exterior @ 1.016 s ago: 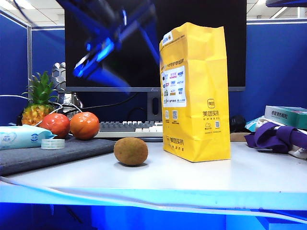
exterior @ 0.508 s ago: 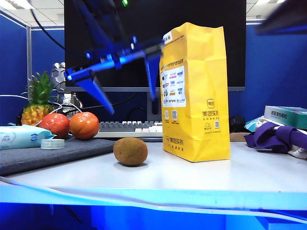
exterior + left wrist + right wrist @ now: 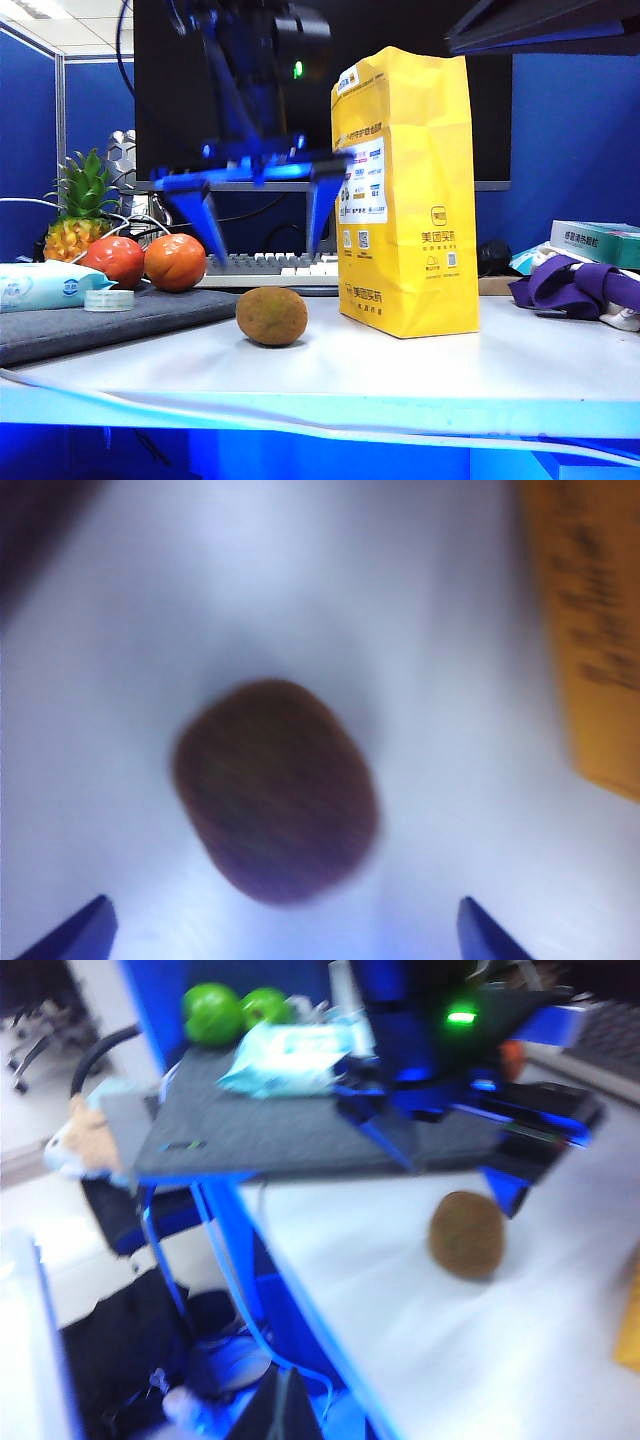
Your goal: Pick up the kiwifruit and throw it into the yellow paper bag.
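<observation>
One kiwifruit (image 3: 272,316) on white table (image 3: 420,365), just left of the yellow paper bag (image 3: 405,195). Left gripper (image 3: 262,212) hangs above it, jaws wide, nothing held. Exterior alone shows two tomatoes (image 3: 148,261). Right gripper (image 3: 283,1412): dark tips only, state unclear.

- Exterior view: low at the bench (image 3: 420,370) edge, facing level across it.
- Left wrist view: straight down, close over the kiwifruit (image 3: 275,790).
- Right wrist view: high, from the side; all 3 share the kiwifruit.
</observation>
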Robot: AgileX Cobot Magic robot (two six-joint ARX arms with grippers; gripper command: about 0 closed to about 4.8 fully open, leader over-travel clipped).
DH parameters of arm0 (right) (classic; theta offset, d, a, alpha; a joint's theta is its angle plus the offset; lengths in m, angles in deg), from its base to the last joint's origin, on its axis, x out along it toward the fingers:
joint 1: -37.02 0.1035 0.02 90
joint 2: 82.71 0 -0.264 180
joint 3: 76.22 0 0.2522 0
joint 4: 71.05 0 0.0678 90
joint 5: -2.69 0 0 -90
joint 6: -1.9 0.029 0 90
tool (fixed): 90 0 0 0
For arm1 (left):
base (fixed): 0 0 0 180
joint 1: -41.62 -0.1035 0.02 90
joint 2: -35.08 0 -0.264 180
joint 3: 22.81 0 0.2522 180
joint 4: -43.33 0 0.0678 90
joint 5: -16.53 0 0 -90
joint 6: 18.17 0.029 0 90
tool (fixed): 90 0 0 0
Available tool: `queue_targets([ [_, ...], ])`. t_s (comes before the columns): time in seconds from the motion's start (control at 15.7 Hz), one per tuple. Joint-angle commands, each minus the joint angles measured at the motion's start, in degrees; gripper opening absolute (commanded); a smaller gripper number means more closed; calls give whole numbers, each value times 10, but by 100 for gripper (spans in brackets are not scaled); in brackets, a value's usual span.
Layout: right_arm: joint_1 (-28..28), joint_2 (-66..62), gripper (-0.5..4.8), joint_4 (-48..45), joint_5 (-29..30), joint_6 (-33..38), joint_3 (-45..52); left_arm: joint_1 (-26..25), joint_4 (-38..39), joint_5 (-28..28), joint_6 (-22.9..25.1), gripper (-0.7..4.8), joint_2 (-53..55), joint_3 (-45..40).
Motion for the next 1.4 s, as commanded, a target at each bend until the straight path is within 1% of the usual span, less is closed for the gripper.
queue_targets([
  [0.06, 44, 1, -1, 1, -14, -3, -3, -10, 23, 2, -26, 479, 24, 3],
  [0.13, 54, 1, -1, 3, -27, -4, -3, -10, 19, 3, -25, 479, 30, 3],
  [0.25, 66, 1, -1, 7, -49, -14, -3, -14, -7, -15, -14, 479, 38, 3],
  [0.57, 65, -3, -1, 7, -50, -16, -3, -14, -32, -27, -12, 479, 58, 3],
  [0.64, 65, -3, -1, 8, -51, -16, -3, -14, -49, -26, -12, 479, 59, 3],
  [0.7, 65, -3, -1, 8, -57, -16, -3, -14, -75, -45, -9, 478, 59, 3],
  [0.76, 65, -3, -1, 8, -57, -16, -3, -14, -87, -58, -4, 389, 59, 3],
  [0.83, 65, -3, -1, 8, -57, -16, -3, -14, -90, -65, 9, 232, 59, 3],
  [0.89, 65, -3, -1, 8, -57, -16, -3, -14, -85, -65, 28, 103, 59, 3],
  [0.95, 65, -3, -1, 10, -57, -16, -3, -15, -69, -61, 68, 56, 59, 3],
  [1.08, 65, -3, -1, 17, -57, -16, -3, -17, -60, -48, 82, 56, 60, 3],
  [1.21, 65, -3, -1, 23, -57, -16, -3, -18, -53, -47, 88, 50, 59, 3],
  [1.33, 65, -3, -1, 22, -61, -16, -3, -18, -53, -49, 155, 37, 59, 11],
  [1.4, 65, -3, -1, 22, -80, -16, -3, -17, -46, -46, 221, 21, 56, 20],
])
